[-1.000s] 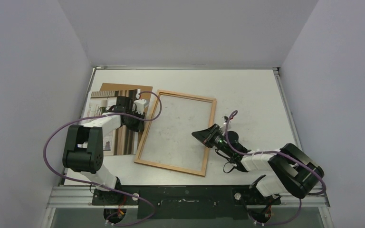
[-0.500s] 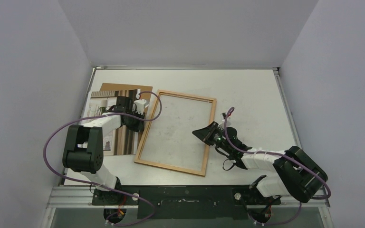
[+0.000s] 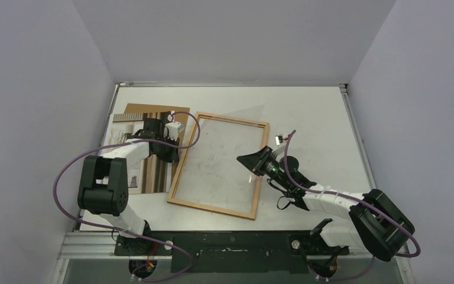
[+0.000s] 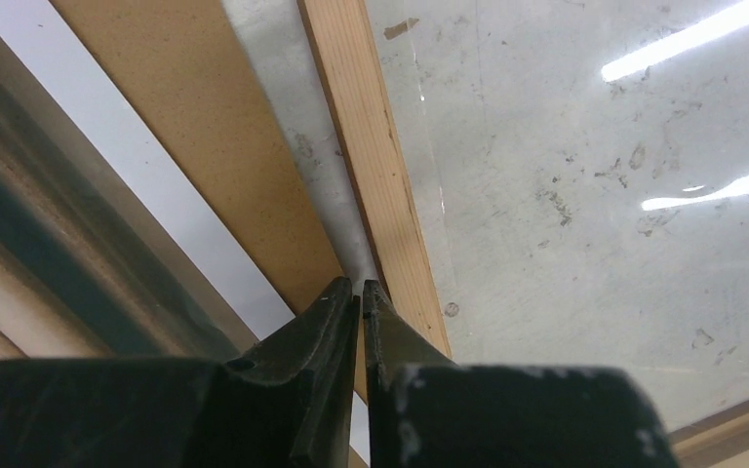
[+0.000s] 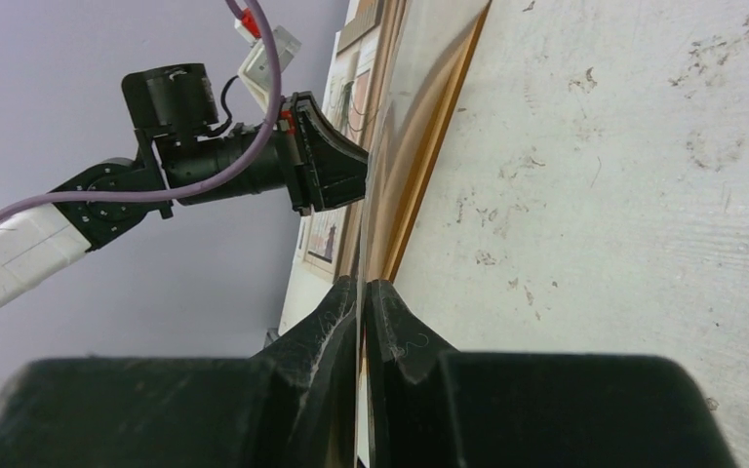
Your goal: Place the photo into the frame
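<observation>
Clear pane (image 5: 378,146), edge-on, barely shows in right claw (image 5: 362,285)'s pinch.

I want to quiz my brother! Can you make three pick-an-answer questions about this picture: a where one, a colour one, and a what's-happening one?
1. Where is the photo compared with the frame? A) inside it B) on its left C) on its right
2. What colour is the frame's border? A) light brown B) blue C) black
3. The right gripper is: A) wide open B) pinching the clear pane C) holding the photo
Answers: 1 B, it lies beside the frame's left edge; 2 A, the wood is pale brown; 3 B, its fingers are shut on the pane's edge.
</observation>
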